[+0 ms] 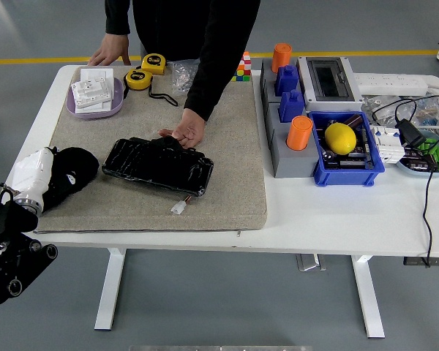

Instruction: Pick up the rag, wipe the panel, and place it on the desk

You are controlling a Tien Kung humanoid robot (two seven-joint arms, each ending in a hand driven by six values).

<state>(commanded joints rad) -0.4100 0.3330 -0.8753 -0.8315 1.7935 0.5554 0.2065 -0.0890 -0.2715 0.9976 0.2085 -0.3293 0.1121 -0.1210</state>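
Observation:
The glossy black panel [157, 165] lies on the beige mat [227, 146], with a white connector [179, 207] trailing from its near edge. A person's hand [187, 133] presses on the panel's far edge. My left hand [50, 178], white at the wrist, comes in from the lower left and is shut on the black rag [72, 171], which bunches around the fingers. Rag and hand sit low over the mat's left edge, a short way left of the panel and apart from it. My right arm is out of view.
A purple tray [95, 107] of white cards and two yellow tape measures [146, 69] sit at the back left, where the person's other hand [110, 53] rests. Grey stands with orange cups [299, 131], a blue bin with a lemon [340, 137] and cables fill the right.

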